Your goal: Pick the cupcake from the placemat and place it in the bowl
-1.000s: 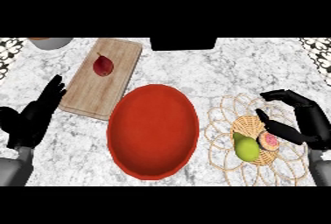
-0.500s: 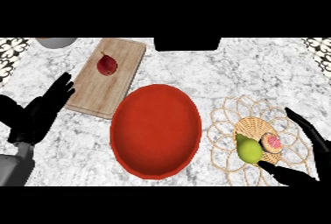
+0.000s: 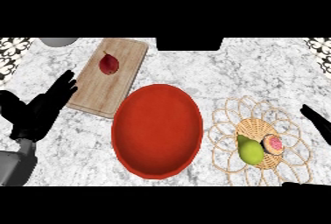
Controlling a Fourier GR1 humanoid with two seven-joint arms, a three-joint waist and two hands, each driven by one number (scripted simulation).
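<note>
Marbled bench [image 3: 258,74] carries a red bowl [image 3: 157,130] beside a woven placemat [image 3: 258,142], where the cupcake [image 3: 275,144] sits. Left hand [image 3: 39,111] spread, resting; right hand [image 3: 317,119] spread beside the placemat.

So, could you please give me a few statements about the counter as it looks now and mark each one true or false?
1. The red bowl holds the cupcake. False: the cupcake sits on the woven placemat.
2. A green fruit lies next to the cupcake. True.
3. The left hand holds the red fruit. False: the fruit lies on the wooden cutting board, and the hand is open beside the board.
4. The right hand shows at the view's right edge, apart from the cupcake. True.
</note>
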